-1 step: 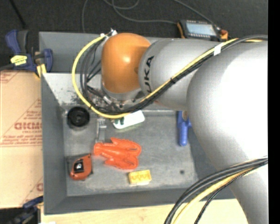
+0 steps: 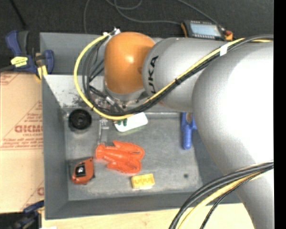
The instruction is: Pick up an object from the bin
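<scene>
We see a grey bin (image 2: 171,161) with a few small things in it, and a lumpy red-orange toy (image 2: 120,156) lies near the middle of its floor. The big silver arm (image 2: 181,70) comes in from the right, and its round orange cover (image 2: 126,63) sits above the toy, toward the back of the bin. The gripper (image 2: 103,133) hangs down under that cover, just behind the toy's left end. We cannot tell if it is open or closed. A black round cap (image 2: 79,119) lies behind the toy and to its left. A white and green thing (image 2: 131,122) lies just behind the toy, partly under the arm. An orange and black tape measure (image 2: 82,171) sits left of the toy, a little to the front. A small yellow block (image 2: 143,181) lies just in front of the toy. A blue thing (image 2: 187,132) lies to the toy's right, beside the arm.
</scene>
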Controlling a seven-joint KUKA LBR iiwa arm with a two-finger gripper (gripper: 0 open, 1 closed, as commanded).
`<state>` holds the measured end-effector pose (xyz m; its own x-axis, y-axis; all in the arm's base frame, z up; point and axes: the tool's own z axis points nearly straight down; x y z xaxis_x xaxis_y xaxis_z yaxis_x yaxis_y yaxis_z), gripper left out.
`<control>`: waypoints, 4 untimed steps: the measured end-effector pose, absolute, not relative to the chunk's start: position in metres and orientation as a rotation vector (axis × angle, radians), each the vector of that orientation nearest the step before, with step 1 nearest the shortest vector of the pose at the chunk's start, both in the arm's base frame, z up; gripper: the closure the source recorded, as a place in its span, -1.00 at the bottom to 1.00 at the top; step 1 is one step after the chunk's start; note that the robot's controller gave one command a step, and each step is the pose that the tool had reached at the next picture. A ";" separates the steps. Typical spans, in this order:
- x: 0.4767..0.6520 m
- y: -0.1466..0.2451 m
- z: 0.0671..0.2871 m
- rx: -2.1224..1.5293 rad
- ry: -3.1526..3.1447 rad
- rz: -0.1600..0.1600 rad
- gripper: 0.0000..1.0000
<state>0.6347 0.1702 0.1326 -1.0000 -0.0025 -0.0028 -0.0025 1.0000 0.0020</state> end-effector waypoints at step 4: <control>0.579 0.101 0.071 -0.287 3.126 0.002 1.00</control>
<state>0.5787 0.1010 0.0706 -0.9832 -0.1823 -0.0028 -0.1823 0.9832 0.0013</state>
